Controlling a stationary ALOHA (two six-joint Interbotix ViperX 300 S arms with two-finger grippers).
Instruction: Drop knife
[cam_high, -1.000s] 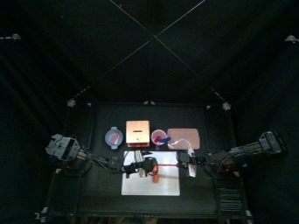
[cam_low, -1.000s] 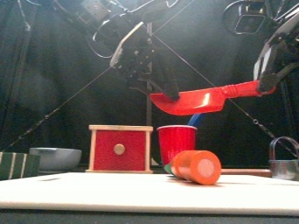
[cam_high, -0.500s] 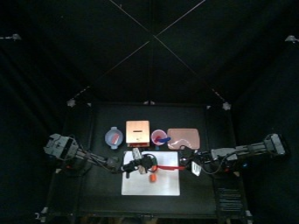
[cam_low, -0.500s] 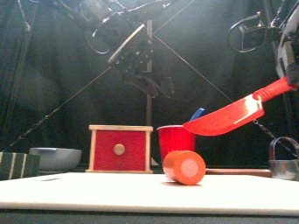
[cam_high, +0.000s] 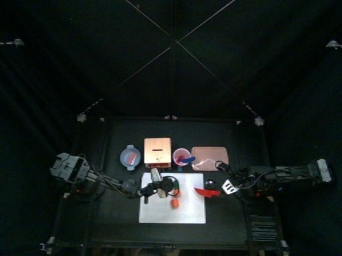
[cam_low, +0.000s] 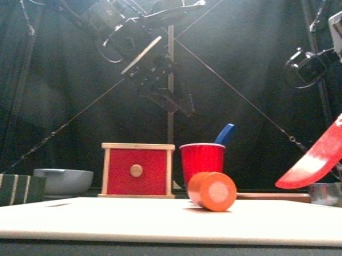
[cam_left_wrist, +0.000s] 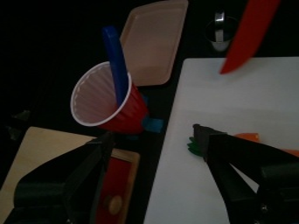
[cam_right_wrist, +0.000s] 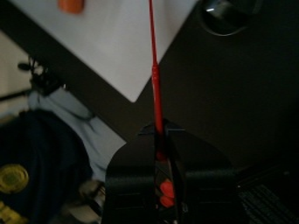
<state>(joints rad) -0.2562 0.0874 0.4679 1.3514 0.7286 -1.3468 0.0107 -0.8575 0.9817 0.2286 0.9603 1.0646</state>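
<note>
front view puts the left arm's jaws high over the table, spread open with nothing in them; the orange piece sits below them on the white board. beyond those jaws in the left wrist view stand the red cup with its blue stick and a tan tray. further right, the knife hangs tilted, blade low, near the board's right end. the right jaws are clamped on its handle, the blade running straight out ahead of them. to drop it well, i judge the tip should come close to the table before those jaws part, clear of the orange piece. no writing or brand is readable anywhere.
</note>
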